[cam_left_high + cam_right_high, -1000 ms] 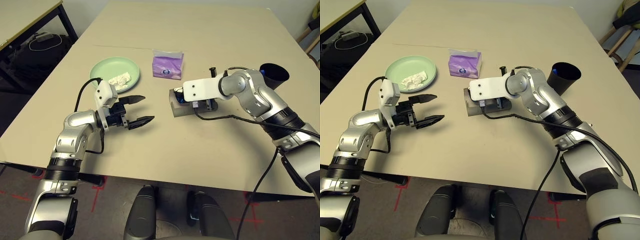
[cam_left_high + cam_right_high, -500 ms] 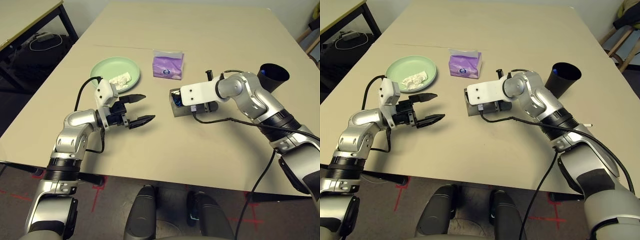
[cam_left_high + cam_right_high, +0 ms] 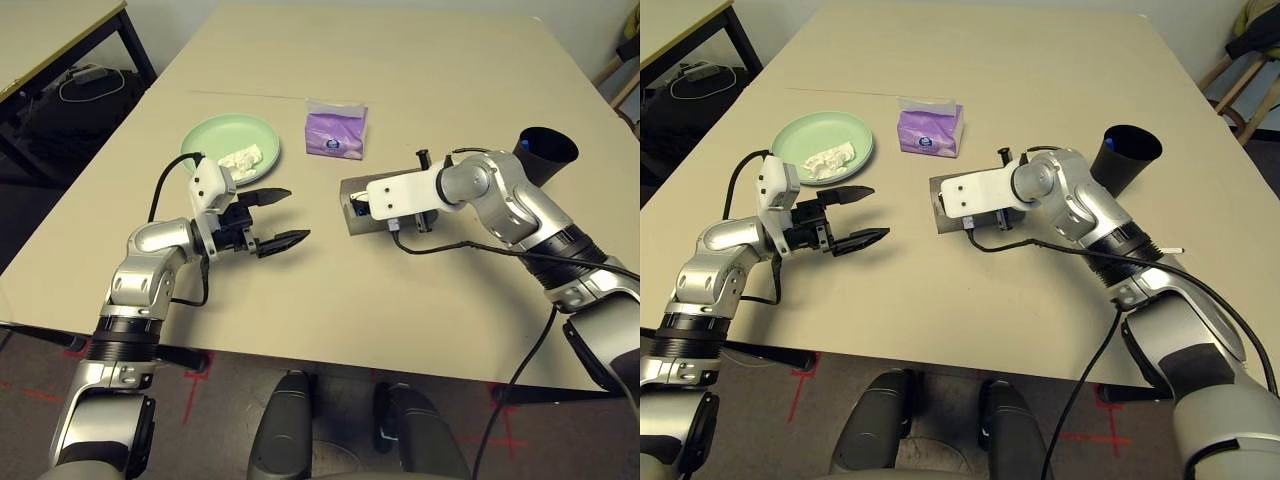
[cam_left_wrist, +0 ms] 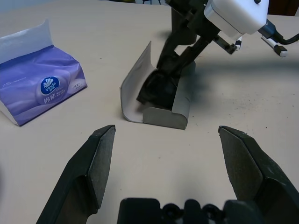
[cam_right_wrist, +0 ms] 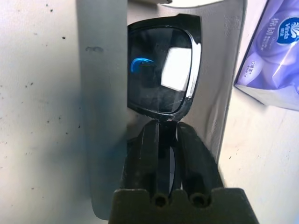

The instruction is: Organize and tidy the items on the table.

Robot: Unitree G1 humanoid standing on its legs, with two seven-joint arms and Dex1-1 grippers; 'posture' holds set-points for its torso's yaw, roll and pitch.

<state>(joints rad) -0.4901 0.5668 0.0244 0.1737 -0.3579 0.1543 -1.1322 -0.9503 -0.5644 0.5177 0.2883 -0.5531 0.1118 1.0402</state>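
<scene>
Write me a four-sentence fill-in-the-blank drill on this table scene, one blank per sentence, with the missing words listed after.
1. The black sunglasses lie inside the open grey-olive glasses ____.
2. The crumpled white tissue rests on the pale ____ plate.
3. The tissue pack standing beyond the glasses case is ____ in colour.
4. The left gripper hovers over the table with its fingers spread ____, holding nothing.

Missing words: case; green; purple; open

Beige worktop (image 3: 420, 80) carrying a pale green plate (image 3: 215, 140), a purple tissue pack (image 3: 336, 130), an open grey glasses case (image 3: 352, 205) and a black cup (image 3: 545, 152).
</scene>
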